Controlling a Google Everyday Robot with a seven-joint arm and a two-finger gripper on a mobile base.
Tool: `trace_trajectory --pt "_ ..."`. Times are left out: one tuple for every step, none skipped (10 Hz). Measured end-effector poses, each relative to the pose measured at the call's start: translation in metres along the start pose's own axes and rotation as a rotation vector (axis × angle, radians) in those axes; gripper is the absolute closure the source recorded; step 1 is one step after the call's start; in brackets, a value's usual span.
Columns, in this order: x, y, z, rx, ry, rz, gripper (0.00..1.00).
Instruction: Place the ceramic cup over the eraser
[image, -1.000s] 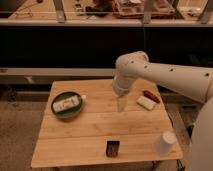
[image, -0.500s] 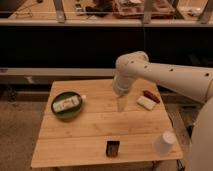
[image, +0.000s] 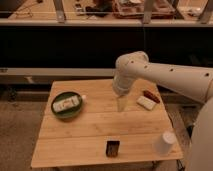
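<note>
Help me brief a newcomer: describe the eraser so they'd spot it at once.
On the light wooden table, whose middle the robot's hand hangs above, look along the near edge. The small dark rectangular eraser stands there, left of the plain white ceramic cup. It is the only dark upright block; the flat white block and reddish-brown bar lie at the far right.

White cup (image: 164, 142), dark eraser (image: 112, 148), green bowl (image: 56, 113), tan gripper (image: 121, 105) over table (image: 85, 136).
</note>
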Motion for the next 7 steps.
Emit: trace_trajectory --pt "0.000 0.000 0.000 0.000 0.000 0.000 0.20" --pt "0.000 0.000 0.000 0.001 -0.001 0.001 0.20" --pt "0.000 -0.001 -0.002 0.004 -0.011 0.005 0.20" --pt "0.006 -0.002 -0.008 0.014 -0.019 0.016 0.20" --pt "0.018 0.002 -0.014 0.013 -0.019 0.031 0.20" --pt "0.035 0.009 -0.023 0.019 -0.017 0.056 0.20" --pt "0.047 0.015 -0.027 0.019 -0.020 0.076 0.20"
